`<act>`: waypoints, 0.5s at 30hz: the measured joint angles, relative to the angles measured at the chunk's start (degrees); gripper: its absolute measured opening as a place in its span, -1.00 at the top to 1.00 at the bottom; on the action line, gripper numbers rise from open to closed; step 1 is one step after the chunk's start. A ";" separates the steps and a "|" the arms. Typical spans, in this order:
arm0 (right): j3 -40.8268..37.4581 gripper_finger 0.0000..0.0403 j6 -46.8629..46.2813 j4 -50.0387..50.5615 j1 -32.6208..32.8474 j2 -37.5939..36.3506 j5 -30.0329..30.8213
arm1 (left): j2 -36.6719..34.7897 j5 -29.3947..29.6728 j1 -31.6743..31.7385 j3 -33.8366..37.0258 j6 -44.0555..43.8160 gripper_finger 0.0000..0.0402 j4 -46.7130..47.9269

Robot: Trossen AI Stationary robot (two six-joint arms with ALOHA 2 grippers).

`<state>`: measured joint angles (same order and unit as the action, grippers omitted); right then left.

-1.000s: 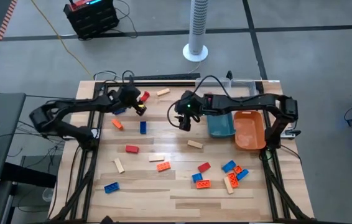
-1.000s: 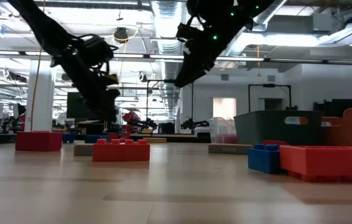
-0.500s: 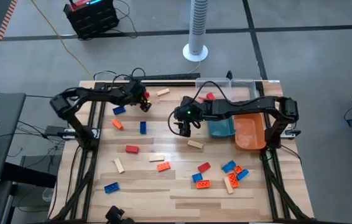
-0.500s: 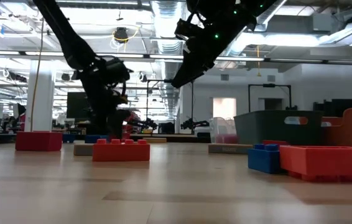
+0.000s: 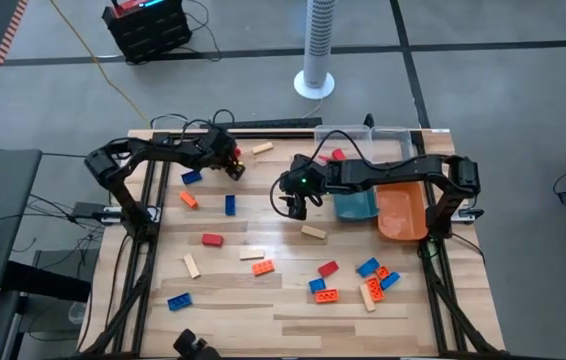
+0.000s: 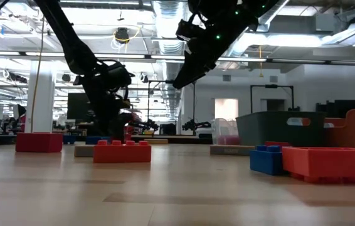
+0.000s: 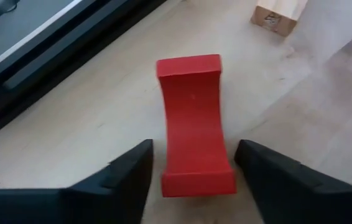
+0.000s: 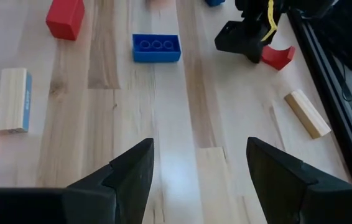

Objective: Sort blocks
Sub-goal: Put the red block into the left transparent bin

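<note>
Looking down from the high view, you see the left gripper [image 5: 231,162] low at the far left of the pale wooden table [image 5: 293,300], right over a red arch-shaped block [image 7: 194,124]. Your left wrist view shows that curved red block lying on the wood between the two dark fingers [image 7: 126,171], with a gap on either side, so the jaws stand open around it and are not touching it. A pale tan wooden block [image 5: 262,149] lies just beyond, nearer the far edge.

Your right gripper [image 5: 296,200] hangs above the table's middle, clear of the surface, its jaws spread wide and holding nothing. Below and ahead of it in the right wrist view lie a blue studded brick [image 8: 156,47], a red rectangular block [image 8: 65,18] and a tan wooden block with a blue end [image 8: 13,99].

To the right of that arm sit a teal plastic tray [image 5: 355,200] and an orange plastic tray [image 5: 403,208] side by side, with a clear tray [image 5: 388,136] behind them at the far edge.

The remaining blocks are scattered across the table: a cluster of red, blue, orange and tan pieces [image 5: 363,280] at the near right, a blue brick [image 5: 178,301] at the near left, and a tan block [image 5: 313,232] near the middle.
</note>
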<state>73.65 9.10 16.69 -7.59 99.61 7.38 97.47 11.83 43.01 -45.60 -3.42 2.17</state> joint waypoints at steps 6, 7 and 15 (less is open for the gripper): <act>0.02 -0.29 1.60 1.02 -0.98 0.00 0.09 | -1.61 -4.36 -0.02 0.13 2.88 0.39 2.28; 0.02 -0.29 2.13 1.30 -1.27 0.00 0.42 | -2.32 -5.26 -0.18 0.14 3.44 0.39 3.14; 0.04 -0.29 14.56 1.02 -0.61 0.00 4.98 | -12.07 -24.38 -2.31 0.22 6.69 0.39 5.45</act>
<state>73.69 23.66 17.71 -8.20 99.61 12.36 85.40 -12.55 40.70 -45.39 3.27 7.62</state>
